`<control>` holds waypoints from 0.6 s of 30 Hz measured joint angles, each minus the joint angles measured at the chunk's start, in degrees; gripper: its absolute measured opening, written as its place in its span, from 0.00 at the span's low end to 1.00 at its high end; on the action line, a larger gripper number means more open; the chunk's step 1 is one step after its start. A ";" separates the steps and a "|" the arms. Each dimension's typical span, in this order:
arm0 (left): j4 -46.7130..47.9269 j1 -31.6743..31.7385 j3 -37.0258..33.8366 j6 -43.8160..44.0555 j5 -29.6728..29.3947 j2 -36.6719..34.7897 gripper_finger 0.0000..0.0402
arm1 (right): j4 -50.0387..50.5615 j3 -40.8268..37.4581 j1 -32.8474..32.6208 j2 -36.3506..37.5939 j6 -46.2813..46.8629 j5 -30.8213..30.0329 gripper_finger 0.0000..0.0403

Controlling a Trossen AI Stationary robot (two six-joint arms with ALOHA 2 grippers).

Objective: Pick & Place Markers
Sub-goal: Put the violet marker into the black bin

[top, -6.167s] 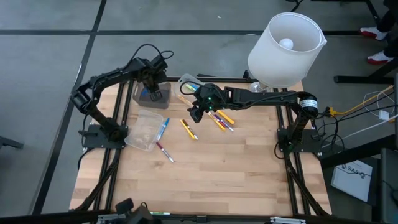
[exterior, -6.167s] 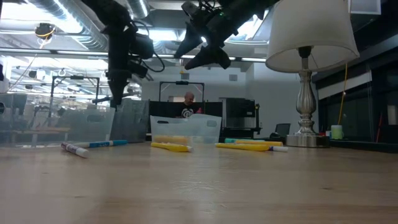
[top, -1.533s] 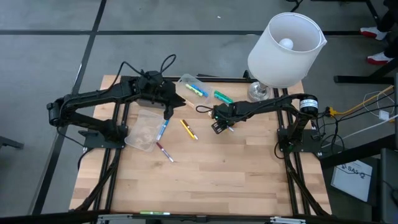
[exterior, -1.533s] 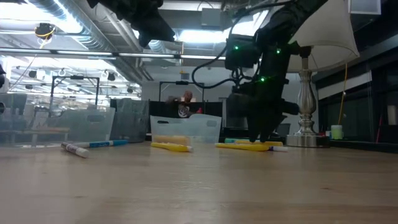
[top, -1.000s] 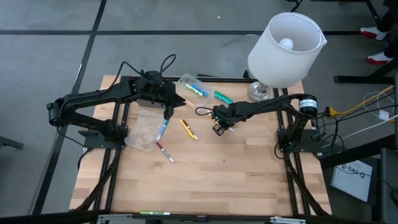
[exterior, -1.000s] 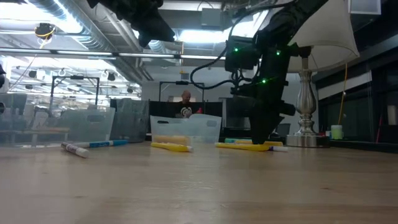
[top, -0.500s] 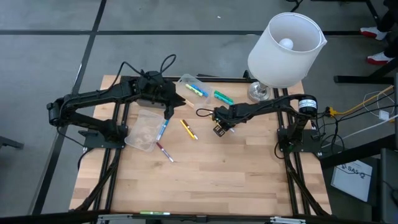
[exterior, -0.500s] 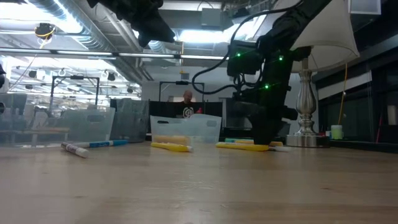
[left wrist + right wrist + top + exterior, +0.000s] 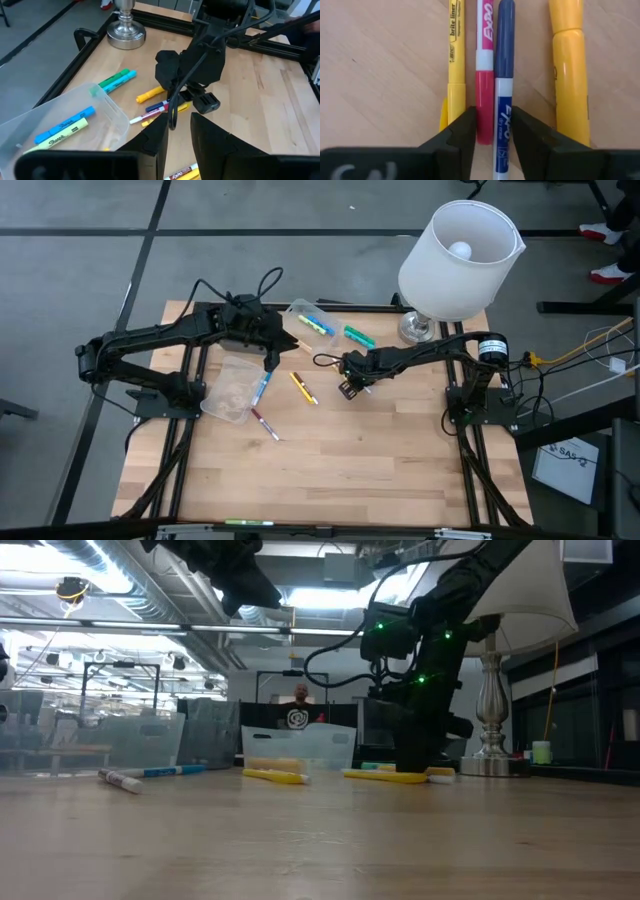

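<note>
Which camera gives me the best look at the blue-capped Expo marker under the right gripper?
The right wrist view: the blue-capped Expo marker lies between that gripper's fingers, label readable. The left wrist view shows it partly hidden behind the arm; in the high and low views I cannot pick it out.

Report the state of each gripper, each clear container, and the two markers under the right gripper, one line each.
right gripper: open, down at the table, astride two markers.
red marker: flat on the table, between the fingers.
blue marker: flat, beside the red one.
left gripper: slightly open, empty, raised.
far clear container: upright, holds markers.
left clear container: looks empty.
</note>
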State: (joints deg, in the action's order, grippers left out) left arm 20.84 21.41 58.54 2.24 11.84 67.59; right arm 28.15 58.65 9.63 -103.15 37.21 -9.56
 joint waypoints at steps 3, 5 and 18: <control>0.00 0.00 0.00 0.02 0.00 0.00 0.19 | -0.29 0.03 0.00 0.01 0.32 0.46 0.40; 0.01 0.00 0.00 0.02 0.00 0.00 0.19 | 0.42 0.76 0.02 0.30 -0.19 1.19 0.44; 0.02 0.00 0.00 0.02 0.00 0.00 0.19 | 9.42 6.74 0.02 2.67 -2.63 -1.80 0.49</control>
State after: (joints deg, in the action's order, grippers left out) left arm 20.86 21.41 58.54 2.26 11.84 67.59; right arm 37.57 65.39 9.65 -100.48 34.58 -11.35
